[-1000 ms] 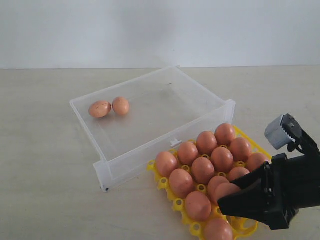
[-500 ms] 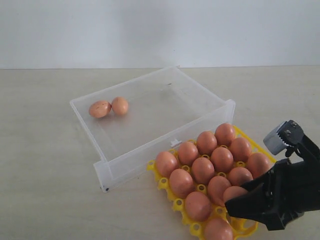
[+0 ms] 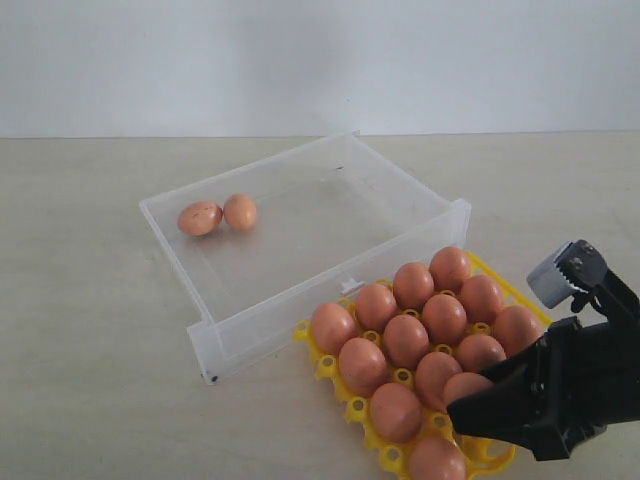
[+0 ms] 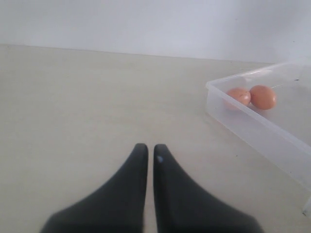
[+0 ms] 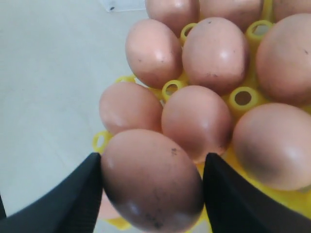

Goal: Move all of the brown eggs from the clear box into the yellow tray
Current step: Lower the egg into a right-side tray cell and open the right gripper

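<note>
Right gripper [image 5: 153, 167] has a brown egg [image 5: 150, 182] pinched between wide-set jaws, low over the near corner of the yellow tray [image 3: 302, 329]. The free cup is probably straight below, but the egg hides it. Two more brown eggs [image 3: 200, 217] sit in the clear box [image 3: 330, 310], nearer the left gripper [image 4: 146, 150], whose jaws are closed on nothing.

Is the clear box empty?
No, two eggs lie side by side inside the box.
</note>
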